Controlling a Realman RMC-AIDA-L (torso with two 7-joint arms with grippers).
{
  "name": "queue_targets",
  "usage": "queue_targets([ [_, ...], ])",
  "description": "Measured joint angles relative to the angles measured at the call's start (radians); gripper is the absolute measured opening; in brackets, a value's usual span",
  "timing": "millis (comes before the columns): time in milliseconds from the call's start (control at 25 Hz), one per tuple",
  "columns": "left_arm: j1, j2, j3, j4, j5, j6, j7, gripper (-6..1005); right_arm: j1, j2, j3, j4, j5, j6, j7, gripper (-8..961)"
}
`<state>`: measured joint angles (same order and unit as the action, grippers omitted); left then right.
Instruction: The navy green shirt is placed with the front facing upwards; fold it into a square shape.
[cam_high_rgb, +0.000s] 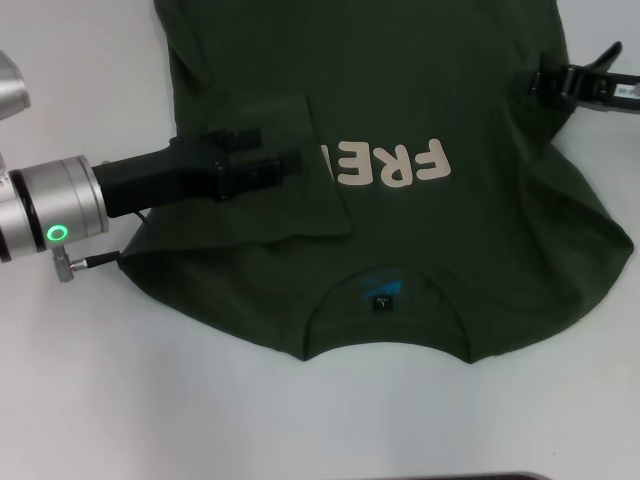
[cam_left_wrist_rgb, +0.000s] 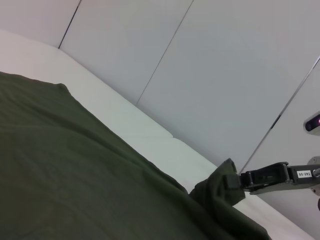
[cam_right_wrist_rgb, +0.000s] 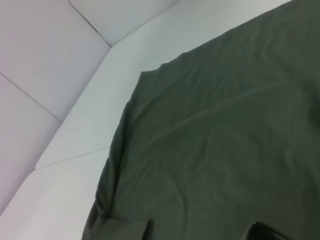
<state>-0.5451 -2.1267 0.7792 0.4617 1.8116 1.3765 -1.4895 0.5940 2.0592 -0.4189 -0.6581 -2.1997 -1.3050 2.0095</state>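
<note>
A white counter (cam_high_rgb: 130, 400) spreads before us, its far side meeting pale panelled walls in the wrist views. On it lies the navy green shirt (cam_high_rgb: 450, 260), front up, collar nearest us and hem running off the far edge of the head view, covering the middle and right of the surface. Its left side is already turned in over the chest, the folded edge cutting across the cream lettering (cam_high_rgb: 395, 163) so that only three letters show.

We judge the cloth light, soft and limp: it will sag and wrinkle when lifted, so it is best taken at a hem or sleeve edge and carried low across the body to keep the fold straight.

Our left gripper (cam_high_rgb: 262, 165) lies over the turned-in panel at left of centre, its jaws wide open; they pinch no cloth. Our right gripper (cam_high_rgb: 540, 82) sits at the shirt's right edge, towards the far side, its jaws closed on a bunched peak of fabric, seen most plainly from the left wrist. The small black neck label (cam_high_rgb: 383, 300) shows inside the collar.
</note>
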Motion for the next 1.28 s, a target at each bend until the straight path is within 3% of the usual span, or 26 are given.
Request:
queue_targets([
  [600,0.006,0.008,-0.003,0.000,0.000,-0.004,0.000,875,0.039,0.015,-0.058,0.035,0.000,0.061,0.002,66],
  [1000,0.007,0.008,-0.003,0.000,0.000,-0.012,0.000,875,0.022,0.016,-0.062,0.028,0.016,0.057,-0.036,508],
  [1280,0.014,0.008,0.000,-0.003,0.000,-0.013,0.000,875,-0.105,0.001,-0.060,0.026,0.192,-0.033,-0.184,676],
])
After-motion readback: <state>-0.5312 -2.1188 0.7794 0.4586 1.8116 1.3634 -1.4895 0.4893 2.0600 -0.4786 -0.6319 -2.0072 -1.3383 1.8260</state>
